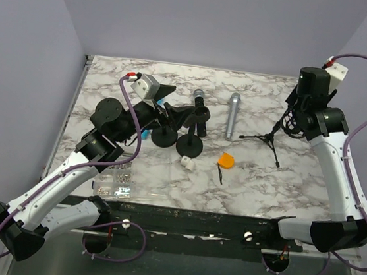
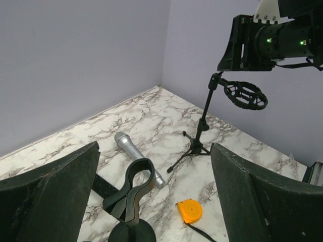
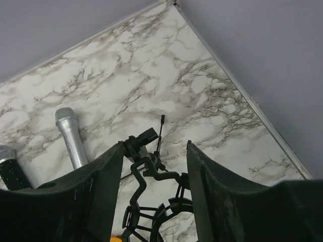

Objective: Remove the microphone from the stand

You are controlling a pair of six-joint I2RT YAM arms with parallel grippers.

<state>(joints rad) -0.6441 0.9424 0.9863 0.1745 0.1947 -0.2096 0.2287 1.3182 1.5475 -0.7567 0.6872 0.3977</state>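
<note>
Over the tripod stand [image 1: 268,135], right tool [image 3: 155,146] apart, empty, above its shock mount [image 2: 246,95]; left tool [image 2: 155,147] wide apart, empty.

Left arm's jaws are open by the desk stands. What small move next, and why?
Probably shift the left gripper slightly to its left, toward the black microphone. The left wrist view shows only an empty clip between its open jaws, while the top view shows that microphone lying on the table behind the stands.
</note>
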